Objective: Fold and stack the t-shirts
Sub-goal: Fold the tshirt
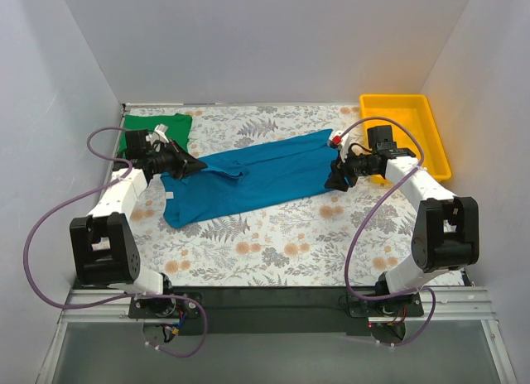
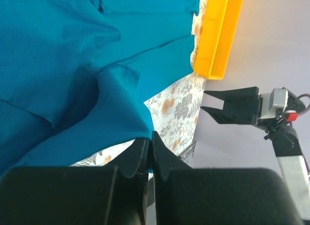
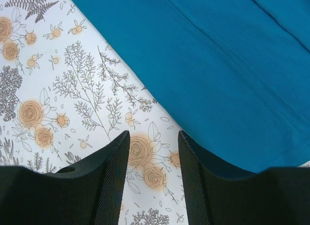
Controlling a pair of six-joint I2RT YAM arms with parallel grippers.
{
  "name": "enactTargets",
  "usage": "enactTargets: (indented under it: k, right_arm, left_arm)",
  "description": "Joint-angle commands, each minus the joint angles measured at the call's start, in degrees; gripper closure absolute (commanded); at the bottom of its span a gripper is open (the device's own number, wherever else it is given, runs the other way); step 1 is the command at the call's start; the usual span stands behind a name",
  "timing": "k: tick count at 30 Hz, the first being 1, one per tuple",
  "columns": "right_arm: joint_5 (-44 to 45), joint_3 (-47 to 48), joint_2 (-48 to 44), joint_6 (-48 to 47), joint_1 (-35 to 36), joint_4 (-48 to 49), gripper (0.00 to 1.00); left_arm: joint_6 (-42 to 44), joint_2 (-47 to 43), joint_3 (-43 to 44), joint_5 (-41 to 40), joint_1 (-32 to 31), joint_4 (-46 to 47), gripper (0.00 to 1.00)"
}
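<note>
The teal-blue t-shirt (image 1: 248, 181) lies spread across the middle of the floral table, with wrinkles at its left end. My left gripper (image 1: 195, 165) is shut on that left end; in the left wrist view the fingertips (image 2: 149, 137) pinch a fold of the teal fabric (image 2: 72, 65). My right gripper (image 1: 338, 179) hovers at the shirt's right edge. It is open (image 3: 153, 137), with only floral cloth between its fingers and the teal hem (image 3: 218, 65) just beside the right finger. The bright green t-shirt (image 1: 157, 129) lies folded at the back left, behind the left arm.
A yellow plastic tray (image 1: 406, 132) stands at the back right, beside the right arm; it also shows as the yellow tray (image 2: 218, 31) in the left wrist view. The floral tablecloth (image 1: 273, 243) covers the table. White walls close in the left, right and back sides.
</note>
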Motion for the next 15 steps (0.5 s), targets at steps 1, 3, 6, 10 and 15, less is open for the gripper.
enactTargets:
  k: [1,3,6,10,15]
  right_arm:
    - [-2.2,-0.5,-1.8,-0.5,-0.5,1.4,0.48]
    - [-2.3,-0.5,-1.8,-0.4,-0.6,1.5,0.48]
    - [-2.5,-0.5,-1.9,-0.4,-0.7,1.4,0.48]
    - [-2.6,-0.6,-1.8,-0.5,-0.7,1.4,0.48]
    - [-3.0,-0.6,-1.7,-0.3,-0.8,1.4,0.48]
  left_arm:
    - [5.3,2.2,3.5,4.5,0.1,-1.5,1.00]
    - [6.4,4.5,5.3,5.1,-0.2,-2.2,1.00]
    - [8.9,7.3,7.3,6.1,-0.6,-3.2,1.00]
    - [11.7,10.4,9.7,6.3,-0.9,-5.0,1.00]
    - [14.4,12.7,12.5,6.6,-0.9,-5.7,1.00]
